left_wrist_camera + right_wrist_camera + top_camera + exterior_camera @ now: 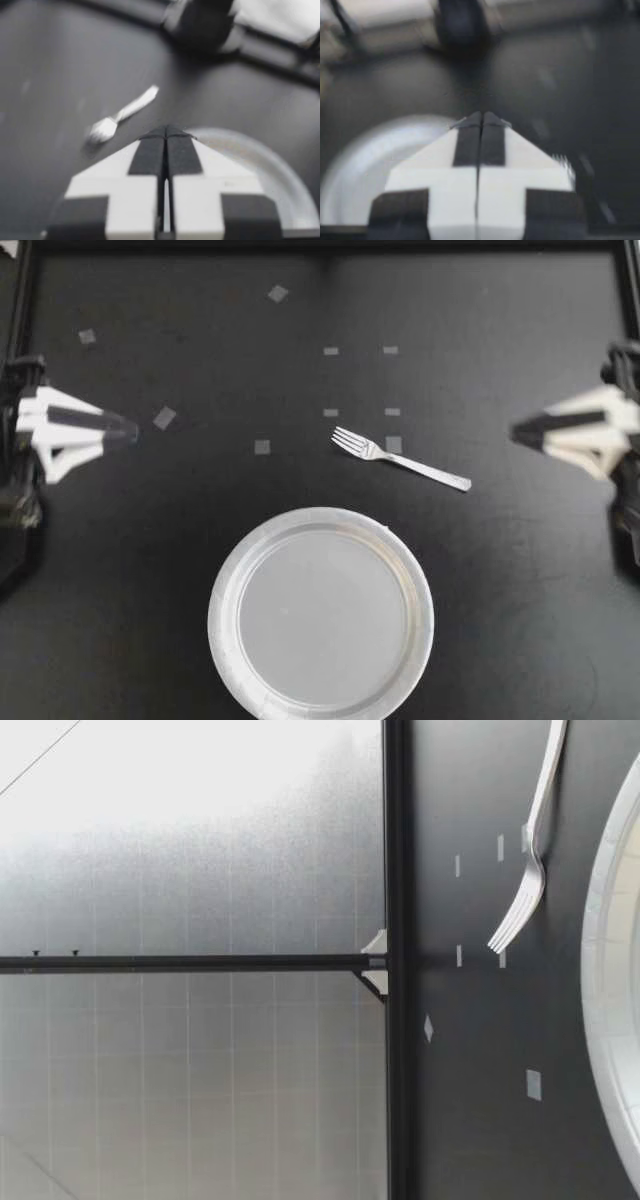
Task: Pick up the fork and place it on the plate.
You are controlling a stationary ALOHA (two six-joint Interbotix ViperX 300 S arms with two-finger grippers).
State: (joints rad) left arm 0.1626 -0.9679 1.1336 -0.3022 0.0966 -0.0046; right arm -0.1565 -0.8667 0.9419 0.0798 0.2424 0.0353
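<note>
Pickup not begun: fork [400, 458] lies untouched at plate's [222, 620] one o'clock; left gripper [130, 428] and right gripper [515, 433] (fingers pressed together, empty) must spread first.

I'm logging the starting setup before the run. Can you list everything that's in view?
fork: one, silver, flat on the table beside the plate and not touching it, tines toward my left arm's side
plate: one, silver-grey, empty, at the table's near-middle
tape marks: about nine, light grey, scattered on the table beyond the fork
table: one, black
left gripper: one, white and black, shut and empty, at the table's left edge
right gripper: one, white and black, shut and empty, at the table's right edge
</note>
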